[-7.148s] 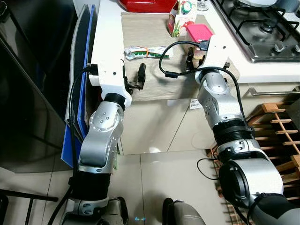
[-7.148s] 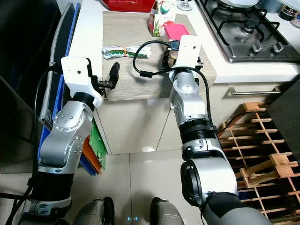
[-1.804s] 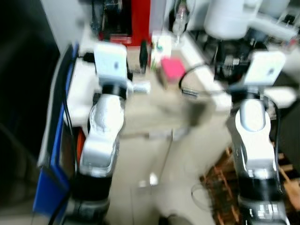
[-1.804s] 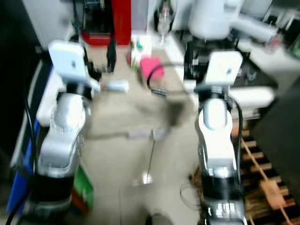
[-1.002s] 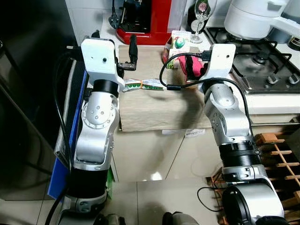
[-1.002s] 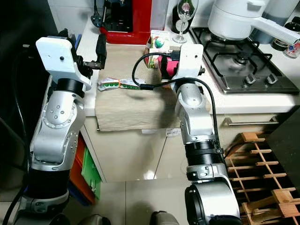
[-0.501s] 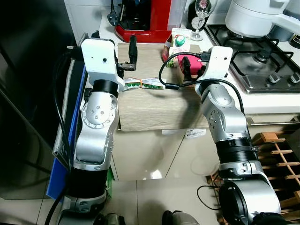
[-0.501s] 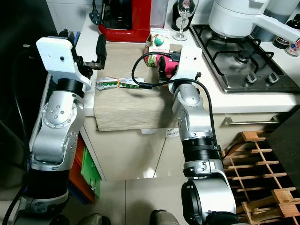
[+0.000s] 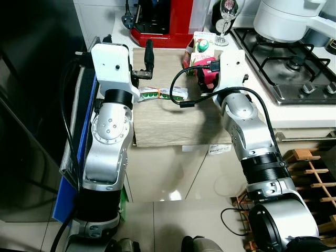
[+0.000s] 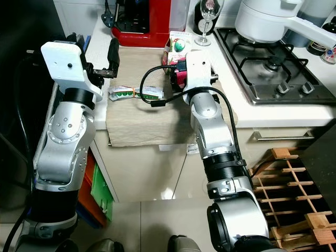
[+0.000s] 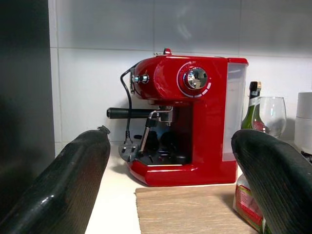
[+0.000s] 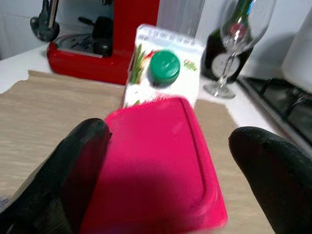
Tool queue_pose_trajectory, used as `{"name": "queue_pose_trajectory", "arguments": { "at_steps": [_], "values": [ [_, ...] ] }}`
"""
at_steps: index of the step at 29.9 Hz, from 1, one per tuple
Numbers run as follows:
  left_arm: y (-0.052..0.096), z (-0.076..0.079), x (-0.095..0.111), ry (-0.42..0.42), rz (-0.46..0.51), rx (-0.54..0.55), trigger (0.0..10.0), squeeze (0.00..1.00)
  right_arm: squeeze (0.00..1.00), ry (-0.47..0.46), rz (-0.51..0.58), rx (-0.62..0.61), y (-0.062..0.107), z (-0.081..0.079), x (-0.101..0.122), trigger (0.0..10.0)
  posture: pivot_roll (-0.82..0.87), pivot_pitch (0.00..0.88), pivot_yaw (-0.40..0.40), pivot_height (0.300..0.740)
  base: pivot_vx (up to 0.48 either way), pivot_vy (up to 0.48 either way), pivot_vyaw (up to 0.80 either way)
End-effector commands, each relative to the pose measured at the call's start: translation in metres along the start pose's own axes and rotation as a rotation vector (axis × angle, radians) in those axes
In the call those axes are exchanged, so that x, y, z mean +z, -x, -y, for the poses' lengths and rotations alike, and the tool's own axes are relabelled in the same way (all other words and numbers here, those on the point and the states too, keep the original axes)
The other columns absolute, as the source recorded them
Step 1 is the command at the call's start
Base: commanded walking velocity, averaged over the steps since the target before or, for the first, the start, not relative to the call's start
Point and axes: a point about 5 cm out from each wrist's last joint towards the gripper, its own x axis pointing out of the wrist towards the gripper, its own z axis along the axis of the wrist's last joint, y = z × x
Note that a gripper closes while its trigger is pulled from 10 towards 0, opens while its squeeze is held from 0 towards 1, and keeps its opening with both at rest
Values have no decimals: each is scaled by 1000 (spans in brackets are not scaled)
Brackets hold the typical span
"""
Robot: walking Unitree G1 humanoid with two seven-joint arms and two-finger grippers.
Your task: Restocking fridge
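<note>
A pink lidded box (image 12: 156,165) lies on a beige mat (image 9: 168,118) on the counter. Just behind it stands a juice carton (image 12: 163,73) with a green cap. My right gripper (image 12: 168,151) is open and low over the box, with one black finger (image 12: 73,165) on each side of it. A green-and-white packet (image 9: 165,93) lies on the mat to the left of the box. Above the mat's back left corner my left gripper (image 9: 147,56) is raised and open, holding nothing.
A red coffee machine (image 9: 163,21) and a wine glass (image 9: 227,10) stand at the back of the counter. A gas hob (image 9: 294,63) with a white pot (image 9: 289,18) is at the right. The dark fridge (image 9: 31,105) is on the left, a wooden rack (image 9: 315,173) low right.
My right arm has risen a little, with its gripper over the pink box. The left arm has risen. Before that the camera rose and steadied.
</note>
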Motion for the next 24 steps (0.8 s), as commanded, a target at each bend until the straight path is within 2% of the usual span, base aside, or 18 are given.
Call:
{"name": "queue_pose_trajectory", "arguments": {
  "at_steps": [1, 4, 8, 15, 16, 17, 24],
  "values": [
    [-2, 3, 1, 1, 5, -4, 10000, 0, 0, -41, -97, -11, 1, 6, -19, 10000, -45, 83, -50, 732, 0, 0, 0],
    [-2, 3, 1, 0, 4, -4, 10000, 0, 0, -102, -141, -3, 1, 6, -25, 10000, -45, 83, -50, 732, 0, 0, 0],
    [-2, 3, 1, -1, 4, -4, 10000, 0, 0, -56, -149, -12, 2, 10, -28, 10000, -44, 74, -53, 732, 0, 0, 0],
    [-2, 3, 0, 0, 3, -2, 10000, 0, 0, -45, -158, -8, 2, 11, -29, 10000, -46, 70, -55, 732, 0, 0, 0],
    [-2, 3, 0, 0, 3, -1, 10000, 0, 0, -57, -157, -3, 2, 10, -29, 4471, -46, 70, -55, 732, 0, 0, 0],
    [-2, 3, 0, 0, 3, -1, 10000, 0, 0, -76, -155, -2, 2, 9, -29, 0, -46, 70, -55, 732, 0, 0, 0],
    [-2, 4, 0, -4, 0, -1, 10000, 0, 0, -191, -189, 3, 2, 8, -34, 0, -46, 74, -57, 732, 0, 0, 0]
  ]
}}
